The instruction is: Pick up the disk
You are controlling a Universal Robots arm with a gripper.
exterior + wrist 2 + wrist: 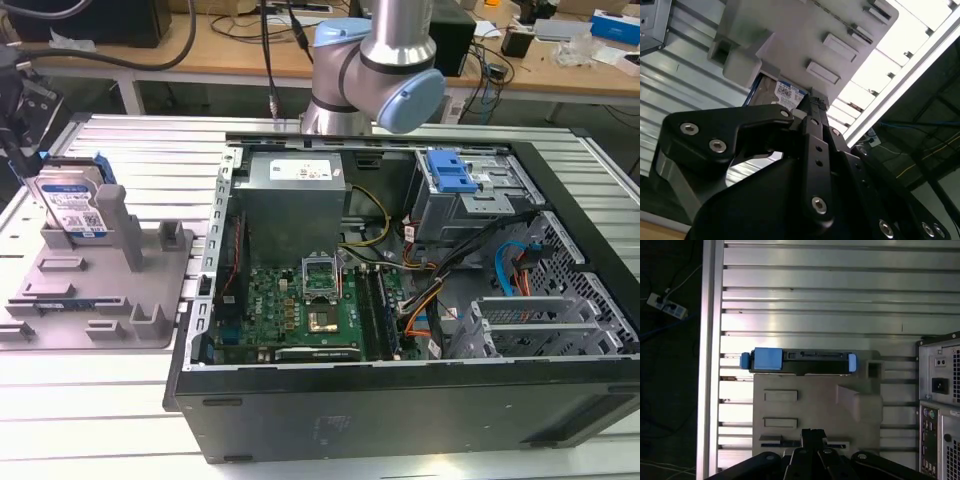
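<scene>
End effector (pixel 813 435) over grey plastic holder (pixel 812 400), disk (pixel 800 361) (blue-railed) upright.

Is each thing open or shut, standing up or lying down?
disk: standing on edge in the grey holder, not gripped.
grey holder: flat on the table, holding the disk.
computer case: lying on its side, open.
gripper: shut, empty, apart from the disk.
</scene>
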